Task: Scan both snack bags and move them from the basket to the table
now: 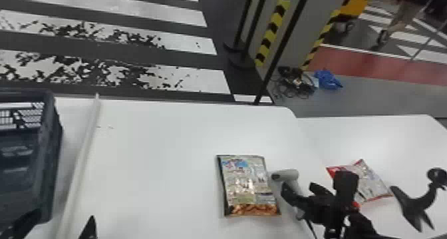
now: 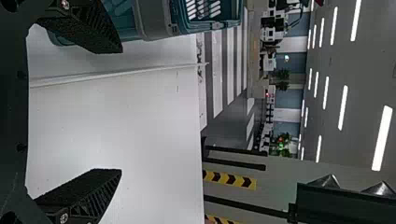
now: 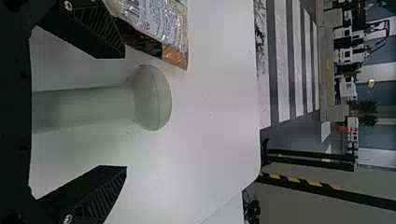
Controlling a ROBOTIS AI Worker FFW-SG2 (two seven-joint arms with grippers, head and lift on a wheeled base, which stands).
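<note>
Spread fingers of my left gripper (image 1: 65,218) (image 2: 121,112) hang over the table beside the dark blue basket (image 1: 53,135). Further right, my right gripper (image 1: 299,187) (image 3: 126,111) stands open around the grey scanner (image 1: 286,175) (image 3: 152,98), with a gap on both sides of its handle in the right wrist view. Just left of the scanner, one silvery snack bag (image 1: 247,183) (image 3: 159,21) lies flat on the white table (image 1: 149,155). The red and silver snack bag (image 1: 374,183) lies farther right, partly hidden behind the right arm.
A raised pale strip (image 1: 83,148) runs along the table between basket and snack bags. A black curved object (image 1: 414,205) is at the far right. Thin black posts (image 1: 282,45) and a striped pillar (image 1: 272,32) stand beyond the table's far edge.
</note>
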